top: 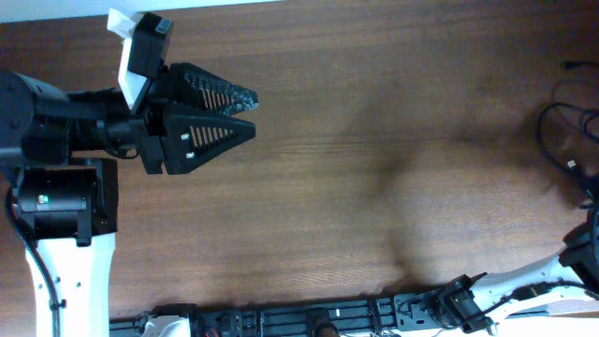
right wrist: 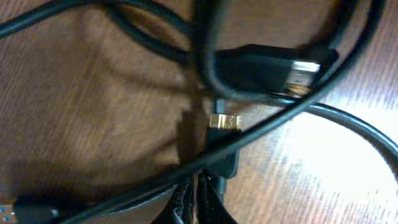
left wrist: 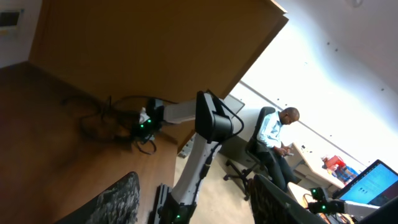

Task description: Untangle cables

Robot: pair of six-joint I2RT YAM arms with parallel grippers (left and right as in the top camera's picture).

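While the cables (top: 569, 161) lie in a loose snarl at the right edge of the worktop (top: 374, 159), partly running out of the overhead view, the right wrist camera sits right on top of them. A gold-tipped plug (right wrist: 225, 122) is dead centre, with one cord slung across just near of it. A second, silvery plug (right wrist: 305, 73) lies to its far right, under a dark loop. The right gripper (right wrist: 198, 190) is down at the tangle, fingers drawn together with barely a seam between them. Whether a cord is nipped in there, I cannot tell.

Away on the left, well apart from all this, the left gripper (top: 255, 112) hangs over bare wood with its fingers partly open, holding nothing.

Now the danger. If the right side pulls from here, that crossing cord could ride up against the gold plug's head and snag, tightening the knot instead of freeing it. And with nothing pinning the far side, the whole bundle may simply drag along, perhaps off the right edge.

The count: two grippers, two clear metal-tipped plugs, possibly a third dark plug end (right wrist: 28, 208) at lower left, and at least three crossing strands. The exact number of cords is not readable.
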